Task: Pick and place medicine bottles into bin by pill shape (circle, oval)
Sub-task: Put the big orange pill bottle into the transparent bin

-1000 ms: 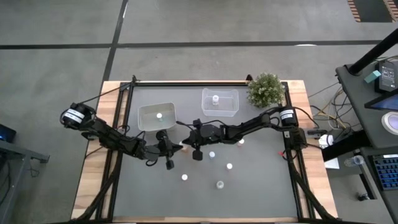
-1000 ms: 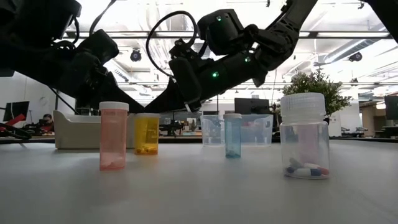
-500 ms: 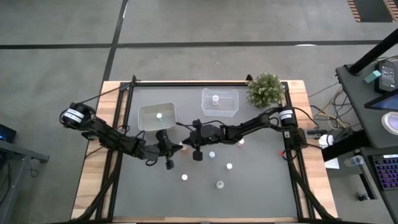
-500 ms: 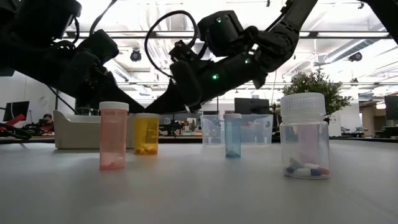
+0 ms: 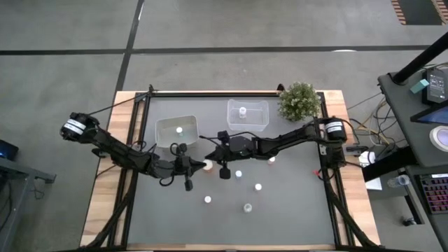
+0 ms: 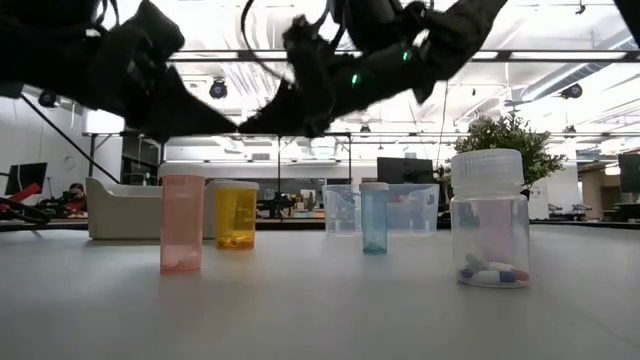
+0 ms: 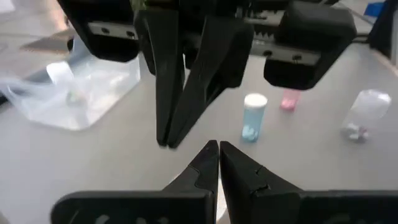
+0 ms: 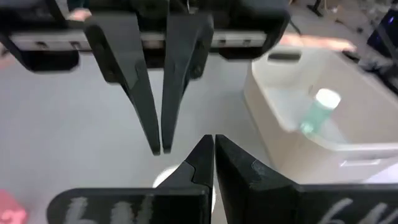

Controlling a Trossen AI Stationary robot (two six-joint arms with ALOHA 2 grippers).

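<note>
My left gripper (image 5: 197,166) and right gripper (image 5: 214,159) face each other tip to tip above the table's middle, both shut and empty. Each shows in the other's wrist view: the right one (image 7: 169,138), the left one (image 8: 159,147). A white-capped bottle (image 5: 208,166) stands on the table just below them; its cap shows in the right wrist view (image 8: 166,178). Other small bottles stand loose: blue (image 6: 374,217), pink (image 6: 183,220), yellow (image 6: 236,215) and clear (image 6: 490,222). One bottle (image 5: 179,129) lies in the white tub (image 5: 166,137), one (image 5: 243,110) in the clear tub (image 5: 256,122).
A bushy potted plant (image 5: 299,101) stands at the far right corner. The two tubs sit side by side at the far side. Loose bottles (image 5: 257,187) dot the middle and near part of the grey mat.
Both arms have risen: in the low view their grippers have gone up away from the bottles. Both grippers have stayed shut. No bottle has moved.
</note>
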